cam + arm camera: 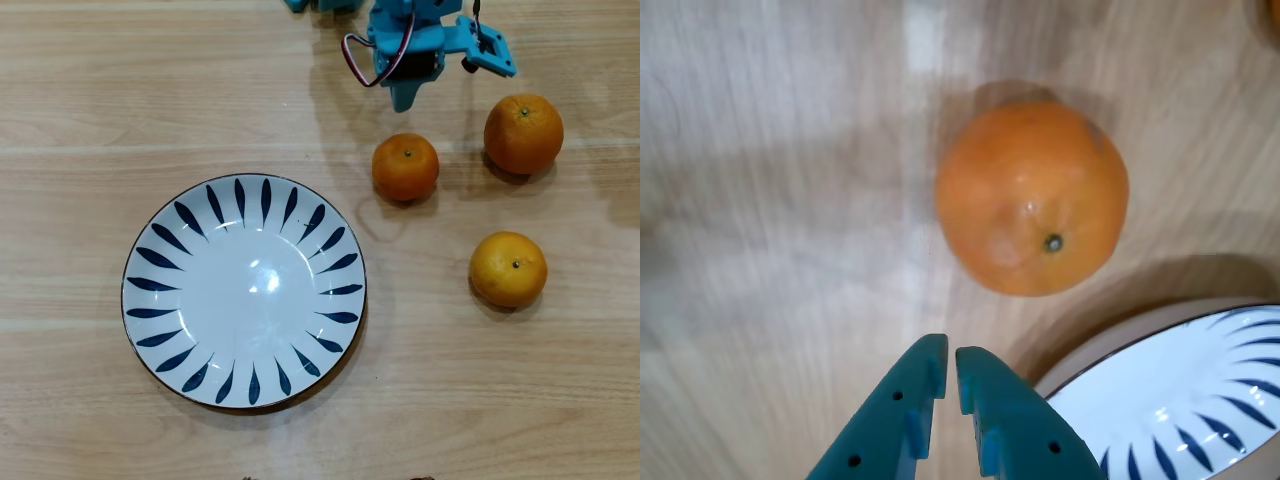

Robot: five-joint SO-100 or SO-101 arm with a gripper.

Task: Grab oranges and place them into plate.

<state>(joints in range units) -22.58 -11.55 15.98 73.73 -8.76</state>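
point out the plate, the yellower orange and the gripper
plate (150, 300): overhead view, left rim.
yellower orange (508, 268): overhead view, top face.
gripper (951, 368): wrist view, between the near-closed fingertips.

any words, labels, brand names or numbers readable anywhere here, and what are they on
None: no readable text in the overhead or wrist view.
The plate carries only dark blue petal strokes, no writing.
The three oranges have no stickers.
The teal gripper and wooden table show no label.
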